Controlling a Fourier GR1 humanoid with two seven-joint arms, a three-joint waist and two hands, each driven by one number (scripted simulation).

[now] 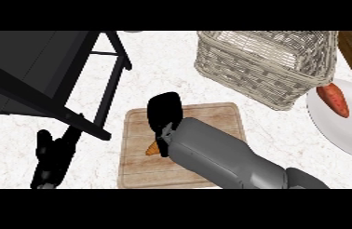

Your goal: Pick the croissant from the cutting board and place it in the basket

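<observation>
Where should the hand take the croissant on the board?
Only a sliver of the croissant shows, lying flat on the board beneath the right hand. Probably best gripped across its middle from straight above, since it lies low and the board blocks a side approach.

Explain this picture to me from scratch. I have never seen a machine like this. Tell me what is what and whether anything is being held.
You look steeply down from the robot's head at a pale kitchen counter. The grey forearm ending in a black hand is the robot's right hand; it lies over a wooden cutting board. An orange tip of the croissant shows beside the wrist; whether it is gripped cannot be seen. The left hand rests at the left. Further back stands a wicker basket, and a white plate with an orange vegetable at the right.
</observation>
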